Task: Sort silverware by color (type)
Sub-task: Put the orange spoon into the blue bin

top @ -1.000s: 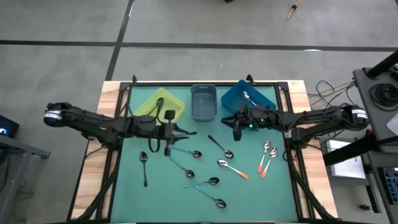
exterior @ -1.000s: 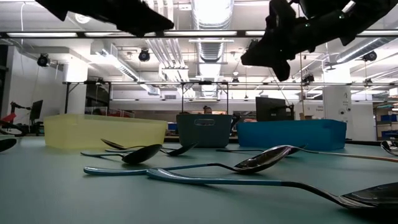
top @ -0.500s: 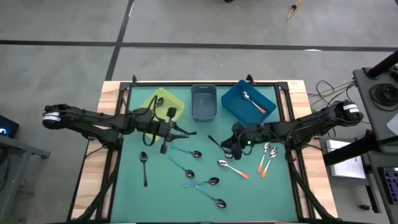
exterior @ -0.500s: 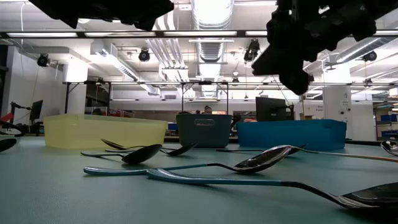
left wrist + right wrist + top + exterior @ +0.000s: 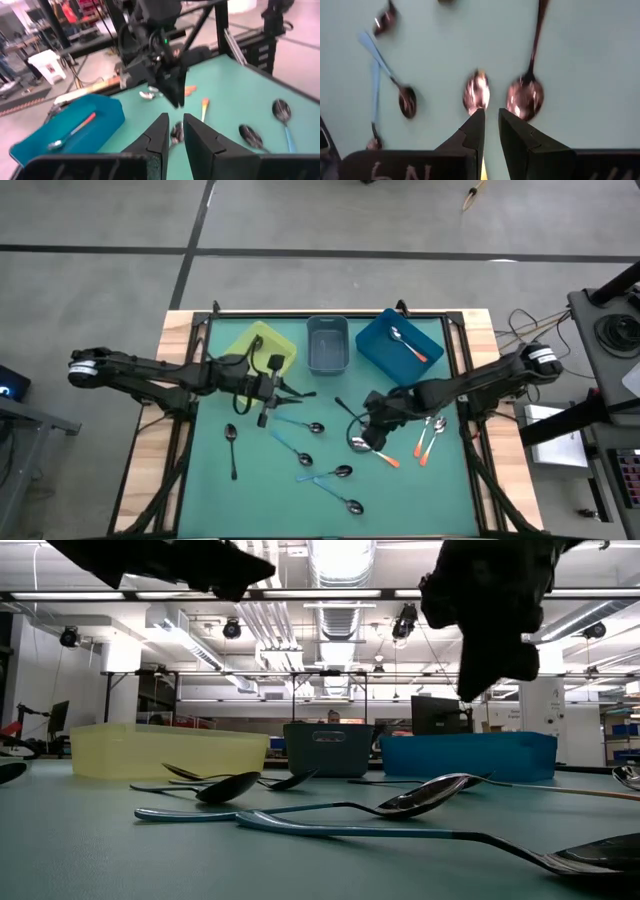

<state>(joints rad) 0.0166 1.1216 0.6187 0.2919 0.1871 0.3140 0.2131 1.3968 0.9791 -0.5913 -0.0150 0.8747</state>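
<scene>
Right gripper (image 5: 366, 442) hangs over the orange-handled spoon (image 5: 372, 450) at frame centre, jaws narrowly parted to straddle it; left gripper (image 5: 270, 412), jaws likewise slightly apart, waits upper left.

Grey concrete floor (image 5: 320, 220) fills the top of the high view. Ceiling strip lights (image 5: 340, 560) and ducts occupy the upper low view.

Green table (image 5: 210, 480): scattered spoons (image 5: 340, 472); yellow bin (image 5: 262, 346), grey bin (image 5: 327, 345), blue bin (image 5: 398, 347) along far edge.
</scene>
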